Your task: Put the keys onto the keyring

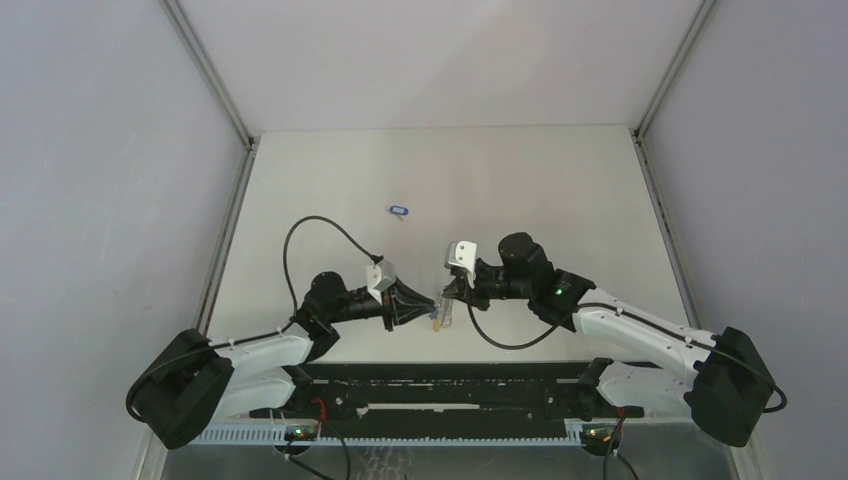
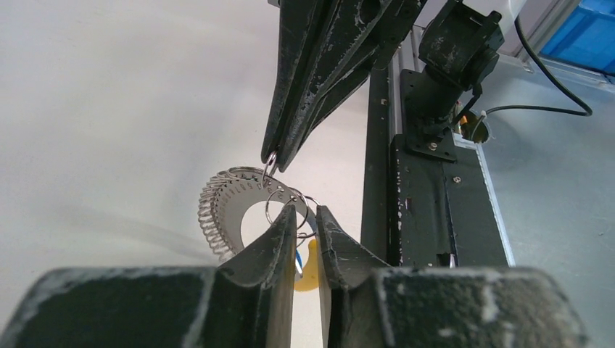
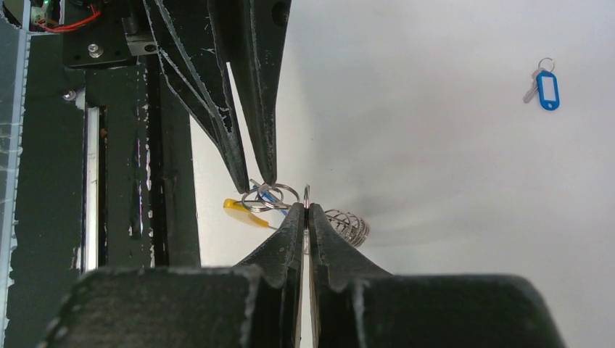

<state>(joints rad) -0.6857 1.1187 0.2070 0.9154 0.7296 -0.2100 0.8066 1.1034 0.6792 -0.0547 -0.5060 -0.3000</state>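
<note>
1. Silvery keyring (image 2: pixel 230 206), with one yellow piece (image 2: pixel 308 274), sits between both grippers near the table's (image 1: pixel 520 170) front edge. The stamped marks on its leaves are too small to read.
2. Pinched tight on one thin ring of it is the right gripper (image 3: pixel 307 209).
3. Opposite, the left gripper (image 2: pixel 306 214) stands narrow around small rings; whether it grips them cannot be told.
4. One blue-tagged key (image 3: pixel 544 90) lies well apart, farther up the table.

A white table (image 1: pixel 540 180) sits evenly lit. Pale grey walls (image 1: pixel 100 150) rise on its left, right and far sides; aluminium posts (image 1: pixel 209 72) climb from its far corners.
</note>
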